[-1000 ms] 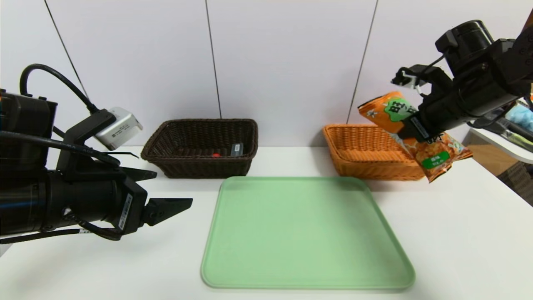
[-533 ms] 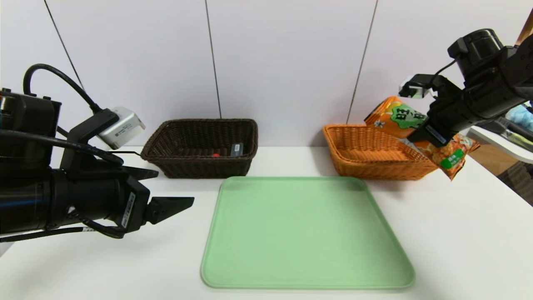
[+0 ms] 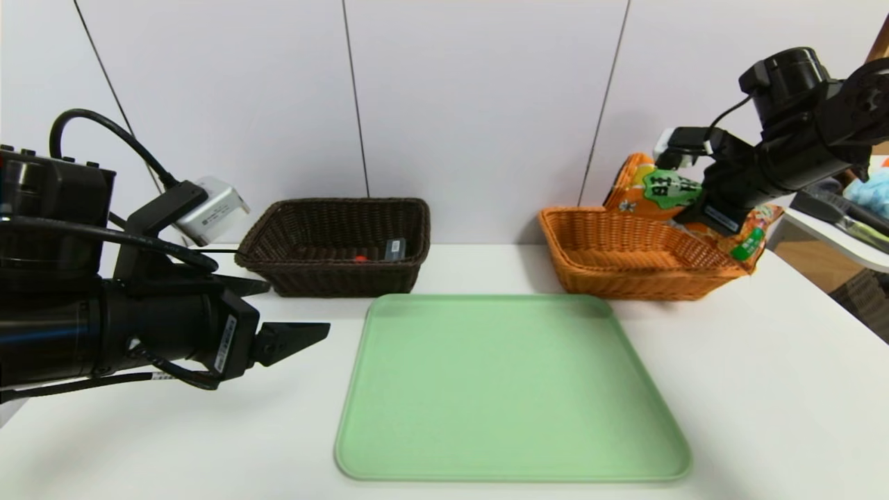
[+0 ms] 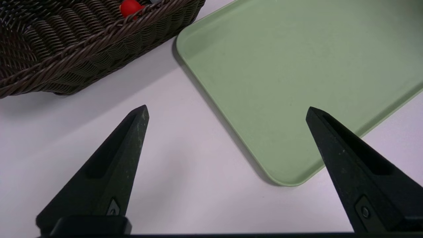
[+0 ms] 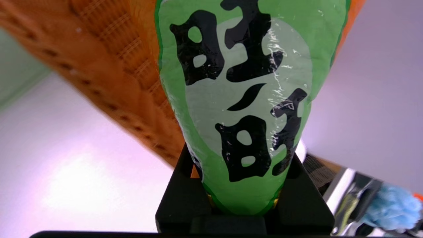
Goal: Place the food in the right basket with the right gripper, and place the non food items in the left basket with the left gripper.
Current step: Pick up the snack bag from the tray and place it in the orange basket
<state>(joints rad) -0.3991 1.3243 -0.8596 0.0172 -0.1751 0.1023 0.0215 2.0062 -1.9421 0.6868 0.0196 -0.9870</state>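
An orange snack bag with a green label (image 3: 665, 189) (image 5: 244, 99) hangs tilted over the right rim of the orange basket (image 3: 625, 281) (image 5: 109, 59). My right gripper (image 3: 698, 208) (image 5: 238, 185) is shut on the bag, one finger on each side. The bag's lower end pokes out past the basket's right side. My left gripper (image 3: 295, 309) (image 4: 227, 110) stands open and holds nothing, low over the white table just left of the green tray (image 3: 514, 389) (image 4: 297, 66). The brown basket (image 3: 333, 278) (image 4: 66, 56) at the back left holds a red item (image 3: 360, 258) (image 4: 130, 7) and a grey item (image 3: 394, 248).
The green tray has nothing on it and fills the middle of the table. A side shelf with a blue fluffy thing (image 3: 871, 194) stands close behind my right arm. White wall panels run right behind both baskets.
My right gripper has carried the snack bag back and down, from in front of the orange basket to over its right rim. My left gripper has drifted slightly to the right.
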